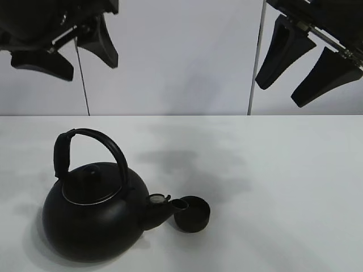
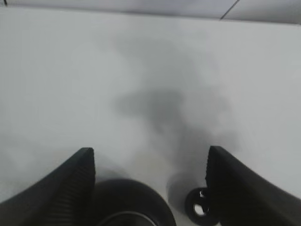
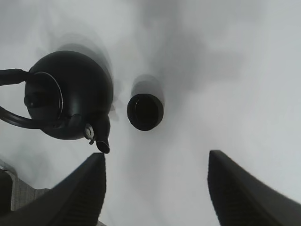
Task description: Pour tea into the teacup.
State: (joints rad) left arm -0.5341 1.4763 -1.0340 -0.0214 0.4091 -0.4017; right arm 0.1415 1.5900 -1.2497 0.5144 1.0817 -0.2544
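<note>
Black kettle (image 1: 93,212) sits on white bench (image 1: 283,187) in exterior high view, left of centre and near the front edge, upright, arched handle (image 1: 85,148) up, lid with knob on top, spout (image 1: 164,207) pointing right. Teacup (image 1: 191,213), small matte black, stands upright near the spout tip but not touching it, bare bench between them. Left end effector (image 1: 74,51) hangs high at top left, well above the kettle, two dark fingers (image 1: 102,41) spread apart, nothing between them. Right end effector (image 1: 303,59) hangs high at top right, well apart from both items, fingers also apart, holding nothing. Grey shadows lie on the bench behind the kettle. Left wrist view: left end effector (image 2: 150,188) with ribbed fingers (image 2: 75,188) wide apart, empty, bare bench between them; the rounded kettle top (image 2: 127,202) shows low between the fingers, and a small round dark part (image 2: 201,207), likely the spout cap, is just beside the other finger, blurry. Teacup not clearly seen here. Right wrist view: right end effector (image 3: 157,188) with fingers parted and nothing gripped, looking down from height; kettle (image 3: 70,94) and teacup (image 3: 145,111) both below on the bench, the cup just beside the kettle body, near the spout (image 3: 101,139) but apart from it in this view, cup upright with its inside dark, contents can't be told.
</note>
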